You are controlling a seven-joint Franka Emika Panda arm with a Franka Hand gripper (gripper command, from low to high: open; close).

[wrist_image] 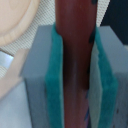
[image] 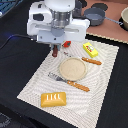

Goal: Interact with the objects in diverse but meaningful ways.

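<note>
Sitting nearest on the mat, the bread loaf [image: 53, 99] is waiting at six o'clock. At eleven o'clock from the plate [image: 73, 68], the pincer [image: 55, 50] is pinching the sausage [wrist_image: 75, 60] upright; it is looking light, stiff, slippery, best gripped mid-length.

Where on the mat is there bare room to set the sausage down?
The sausage is clamped between the fingers. Bare mat lies on the exterior view's left of the plate, above the bread loaf. Another patch sits right of the loaf, below the fork. Between plate, yellow block and spoon it is crowded.
</note>
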